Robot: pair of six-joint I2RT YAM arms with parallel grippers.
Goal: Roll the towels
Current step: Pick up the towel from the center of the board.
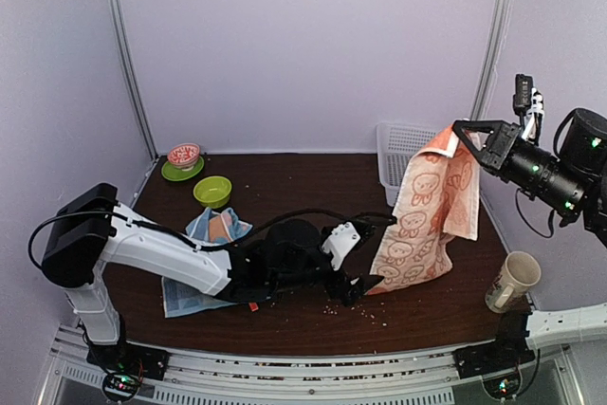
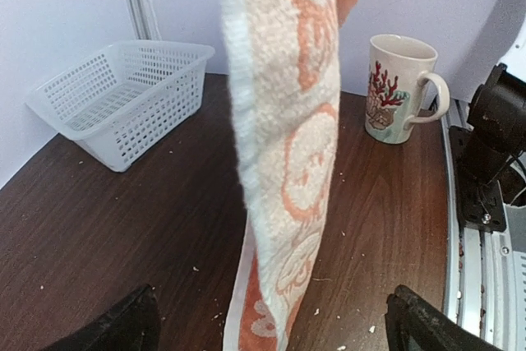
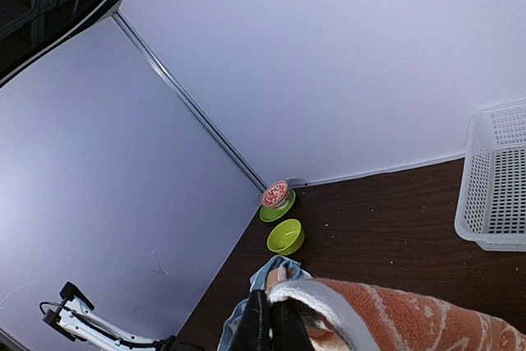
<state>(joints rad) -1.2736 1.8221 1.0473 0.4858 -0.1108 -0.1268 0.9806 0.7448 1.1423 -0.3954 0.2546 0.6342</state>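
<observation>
The orange towel (image 1: pixel 427 215) hangs in the air over the right half of the table (image 1: pixel 285 177); its top corner is pinched in my right gripper (image 1: pixel 462 135), which is fully closed on the cloth, high above the table. The towel falls down from there in a long sheet with the orange cartoon print facing the front; its lower end comes down to the table just beside my left gripper (image 1: pixel 353 289).

My left gripper is low over the table, near the front edge, with the jaws spread as wide as they go and nothing between them gripped. In the left wrist view the towel's edge hangs between the two fingers (image 2: pixel 123 326); I cannot tell if it touches them.

The blue towel (image 1: pixel 190 296) lies crumpled on the left side of the table, partly under my left arm; something small and pinkish sits on it, I cannot tell what.

Behind the orange towel a white basket (image 1: pixel 398 163) stands at the back wall; a mug (image 1: pixel 512 282) stands upright near the right front corner, well apart from the towel. At the back left a green bowl (image 1: pixel 212 191) stands near a green plate (image 1: pixel 171 174) carrying a small red bowl (image 1: pixel 184 154); crumbs (image 1: pixel 375 315) lie on the table near my left gripper.
</observation>
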